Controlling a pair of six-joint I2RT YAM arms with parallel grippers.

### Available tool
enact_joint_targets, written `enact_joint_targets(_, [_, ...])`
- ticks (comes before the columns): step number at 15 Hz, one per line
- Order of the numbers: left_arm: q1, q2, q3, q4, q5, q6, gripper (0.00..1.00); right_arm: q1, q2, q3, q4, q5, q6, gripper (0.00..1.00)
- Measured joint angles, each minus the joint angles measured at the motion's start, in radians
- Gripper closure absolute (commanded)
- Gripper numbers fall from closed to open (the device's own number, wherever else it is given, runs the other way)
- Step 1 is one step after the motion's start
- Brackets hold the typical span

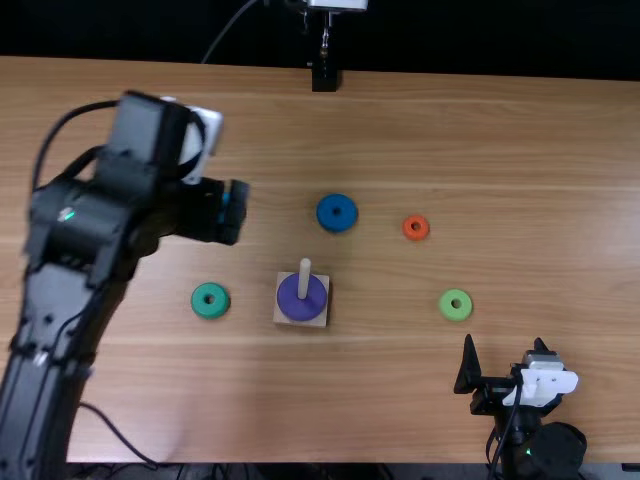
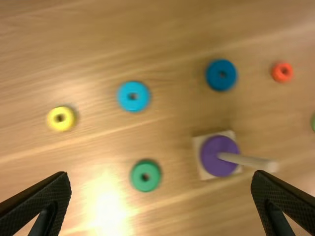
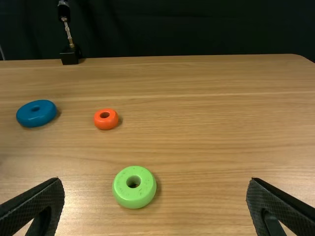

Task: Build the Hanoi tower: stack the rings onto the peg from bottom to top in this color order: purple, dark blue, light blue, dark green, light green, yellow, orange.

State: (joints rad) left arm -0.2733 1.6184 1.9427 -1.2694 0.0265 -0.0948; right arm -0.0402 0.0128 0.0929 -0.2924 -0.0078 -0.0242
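The peg (image 1: 304, 278) is set upright on its square base (image 1: 283, 315), with the purple ring (image 1: 290, 301) threaded around it and lying flat. In the top view, the dark blue ring (image 1: 325, 217) is seen beyond the peg, slightly right; the orange ring (image 1: 407, 231), right and beyond; the light green ring (image 1: 445, 308), well right; the dark green ring (image 1: 197, 303), left. In the left wrist view, the light blue ring (image 2: 124, 98) and yellow ring (image 2: 51, 119) are found on the surface (image 2: 98, 29), left of and beyond the peg. The left gripper (image 1: 234, 212) is held above the surface, left of and beyond the peg, its fingers (image 2: 42, 199) spread apart, nothing gripped. The right gripper (image 1: 504, 345) is seen right of and nearer than the peg, fingers likewise parted and empty.
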Motion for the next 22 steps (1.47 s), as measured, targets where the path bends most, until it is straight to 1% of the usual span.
enact_joint_targets(1, [0.047, -0.082, -0.106, 0.084, 0.000, 0.000, 0.00, 0.000, 0.000, 0.000, 0.000, 0.000, 0.000, 0.00])
enact_joint_targets(3, [0.112, -0.208, -0.334, 0.257, 0.000, 0.001, 0.00, 0.000, 0.000, 0.000, 0.000, 0.000, 0.000, 0.00])
enact_joint_targets(4, [0.134, -0.262, -0.444, 0.337, 0.000, 0.001, 0.00, 0.000, 0.000, 0.000, 0.000, 0.000, 0.000, 0.00])
enact_joint_targets(5, [0.156, -0.343, -0.589, 0.462, 0.000, 0.002, 0.00, 0.000, 0.000, 0.000, 0.000, 0.000, 0.000, 0.00])
enact_joint_targets(6, [0.167, -0.415, -0.702, 0.557, -0.001, 0.002, 0.00, 0.000, 0.000, 0.000, 0.000, 0.000, 0.000, 0.00])
enact_joint_targets(8, [0.171, -0.634, -1.006, 0.818, -0.003, 0.002, 0.00, 0.000, 0.000, 0.000, 0.000, 0.000, 0.000, 0.00])
enact_joint_targets(10, [0.171, -0.819, -1.236, 0.980, -0.001, 0.002, 0.00, 0.000, 0.000, 0.000, 0.000, 0.000, 0.000, 0.00])
enact_joint_targets(12, [0.171, -0.994, -1.416, 1.006, 0.000, 0.002, 0.00, 0.000, 0.000, 0.000, 0.000, 0.000, 0.000, 0.00])
enact_joint_targets(13, [0.183, -1.068, -1.487, 1.009, 0.000, 0.002, 0.00, 0.000, 0.000, 0.000, 0.001, 0.000, 0.000, 0.00])
enact_joint_targets(15, [0.213, -1.209, -1.608, 1.012, -0.002, 0.002, 0.00, 0.000, 0.000, 0.000, 0.000, 0.000, 0.000, 0.00])
enact_joint_targets(17, [0.216, -1.342, -1.719, 1.010, 0.000, 0.002, 0.00, 0.000, 0.000, 0.000, 0.000, 0.000, 0.000, 0.00])
enact_joint_targets(19, [0.215, -1.431, -1.772, 0.982, 0.000, 0.002, 0.00, 0.000, 0.000, 0.000, 0.000, 0.000, 0.000, 0.00])
enact_joint_targets(22, [0.215, -1.475, -1.833, 0.940, -0.002, 0.002, 0.00, 0.000, 0.000, 0.000, 0.000, 0.000, 0.000, 0.00])
